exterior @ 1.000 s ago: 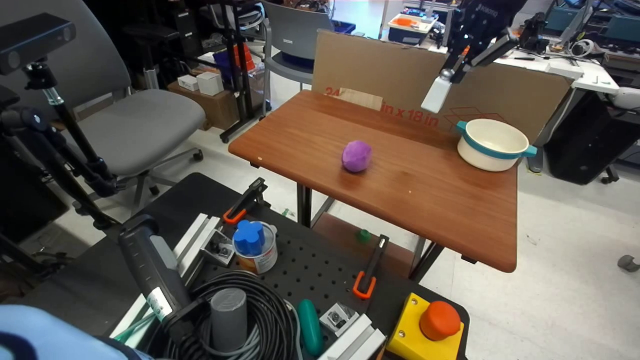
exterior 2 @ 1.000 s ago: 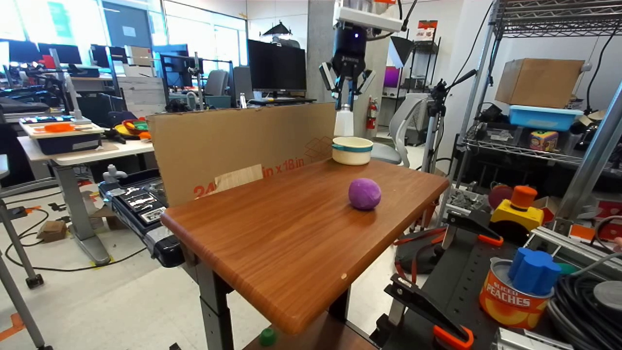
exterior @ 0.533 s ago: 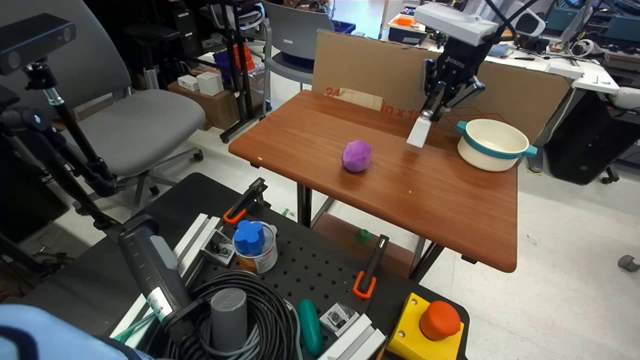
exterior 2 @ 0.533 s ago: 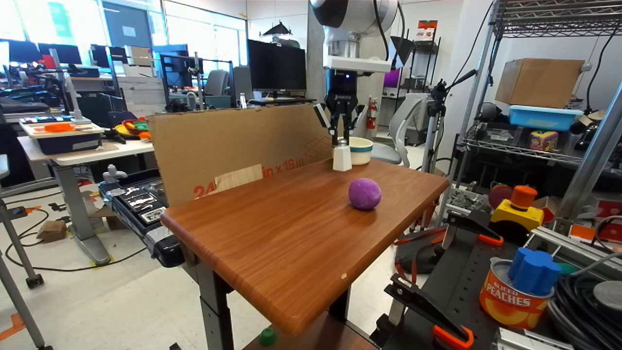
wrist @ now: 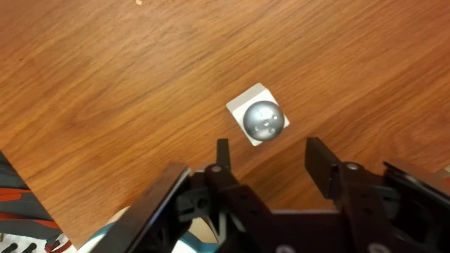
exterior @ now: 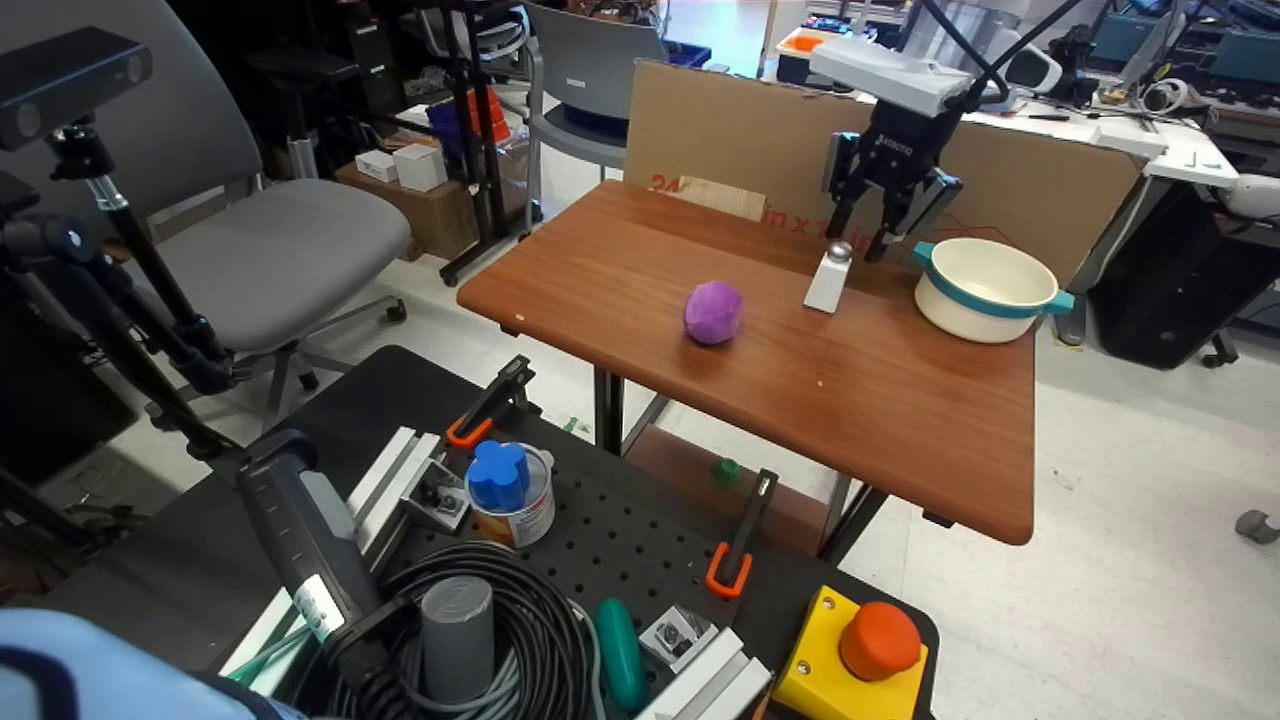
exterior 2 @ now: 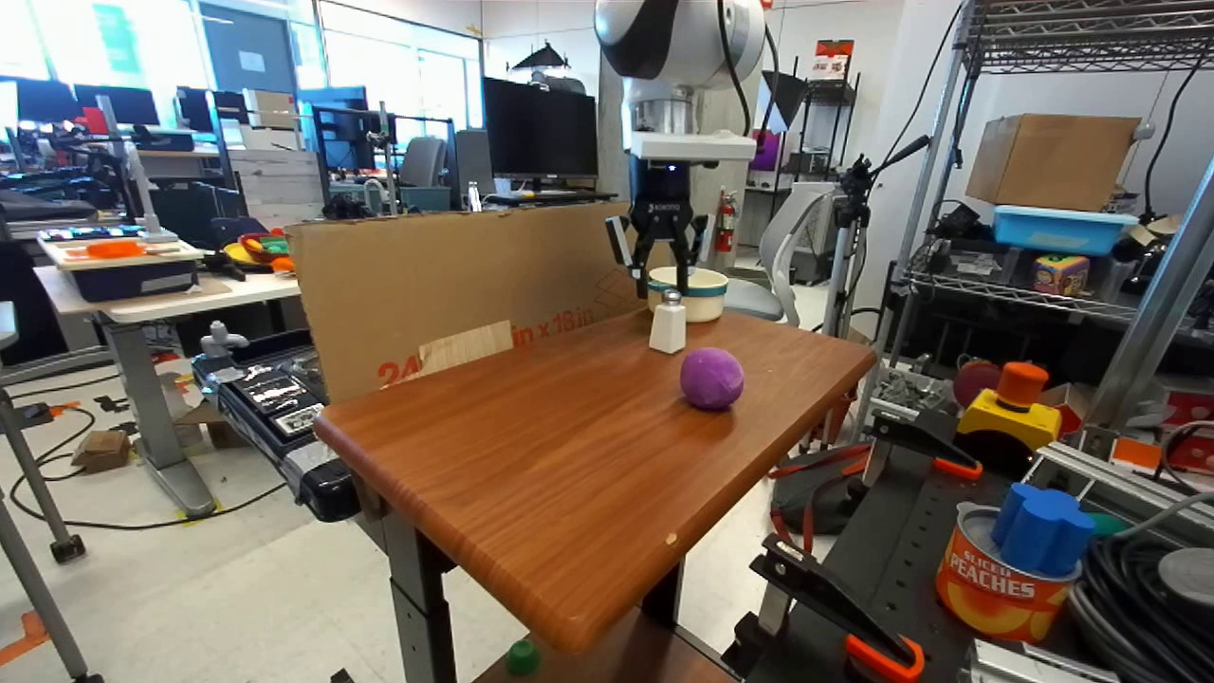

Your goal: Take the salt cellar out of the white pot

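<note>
Spread wider than half a second ago, the hand (exterior: 856, 241) has let go of the salt cellar (exterior: 828, 281). It now stands lower, upright on the table (exterior: 880, 405), just beside the hand, between the white pot (exterior: 962, 318) and the purple ball (exterior: 713, 313).

Your bench (exterior 2: 569, 427) shows brown wood grain under a smooth finish with a low sheen. Your salt cellar (exterior: 827, 285) has a smooth, hard-looking body, though you can't tell ceramic from plastic, and a shiny metal cap (wrist: 264, 120). Your pincer (wrist: 268, 154) looks mostly matt black, with paler metal screw heads (wrist: 378, 248). The white pot (exterior: 965, 318) is smooth, its material unclear. You also have a matt, slightly uneven purple ball (exterior 2: 711, 378), dull brown cardboard (exterior: 740, 130) and a chair seat (exterior: 270, 240) in what looks like grey cloth.
</note>
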`<state>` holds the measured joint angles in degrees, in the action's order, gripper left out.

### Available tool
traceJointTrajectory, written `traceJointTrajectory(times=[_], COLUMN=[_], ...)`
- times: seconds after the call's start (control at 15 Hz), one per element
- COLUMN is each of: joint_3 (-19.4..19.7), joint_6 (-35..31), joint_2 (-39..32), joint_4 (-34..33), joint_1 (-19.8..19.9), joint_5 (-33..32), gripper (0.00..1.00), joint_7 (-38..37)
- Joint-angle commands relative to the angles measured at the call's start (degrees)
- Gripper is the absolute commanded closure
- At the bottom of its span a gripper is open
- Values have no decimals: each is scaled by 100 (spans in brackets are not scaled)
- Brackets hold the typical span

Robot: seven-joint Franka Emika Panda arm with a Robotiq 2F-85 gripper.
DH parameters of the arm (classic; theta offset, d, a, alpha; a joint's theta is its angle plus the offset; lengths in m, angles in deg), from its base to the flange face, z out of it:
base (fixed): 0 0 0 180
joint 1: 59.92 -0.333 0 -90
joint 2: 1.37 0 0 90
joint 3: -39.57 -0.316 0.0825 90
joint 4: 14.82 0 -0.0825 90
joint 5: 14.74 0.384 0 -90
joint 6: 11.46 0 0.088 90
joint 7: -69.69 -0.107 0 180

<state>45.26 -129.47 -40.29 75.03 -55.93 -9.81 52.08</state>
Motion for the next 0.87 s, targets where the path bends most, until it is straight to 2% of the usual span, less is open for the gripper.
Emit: traceJointTrajectory(times=[0.0,0.07,0.13,0.33,0.4,0.6,0.8], joint_3=[29,26,-31,-228,-162,-241,-240], joint_6=[101,138,118,573,353,623,620], joint_2=[579,816,1205,1914,1241,1836,1878], joint_4=[435,608,903,1203,682,1011,1128], joint_1=[-185,-254,-311,-368,-313,-374,-364], joint_5=[-183,-287,-359,-334,-244,-259,-262], gripper=[9,3,0,0,0,0,0], joint_7=[45,88,229,684,425,545,599])
